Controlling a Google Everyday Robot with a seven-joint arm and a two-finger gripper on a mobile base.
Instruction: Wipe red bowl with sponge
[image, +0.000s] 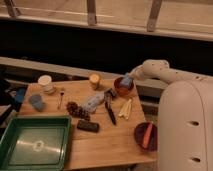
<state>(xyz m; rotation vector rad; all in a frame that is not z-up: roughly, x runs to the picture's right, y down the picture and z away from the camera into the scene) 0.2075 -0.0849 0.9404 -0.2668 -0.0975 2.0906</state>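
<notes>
The red bowl sits at the back right of the wooden table. My gripper reaches in from the right on a white arm and is over the bowl. It is shut on a blue sponge, which it holds up over the bowl. The gripper and sponge hide part of the inside of the bowl.
A green tray is at the front left. A white cup, a blue cup, a yellow cup, a spoon, a dark bar, a black utensil and a dark red plate are spread over the table.
</notes>
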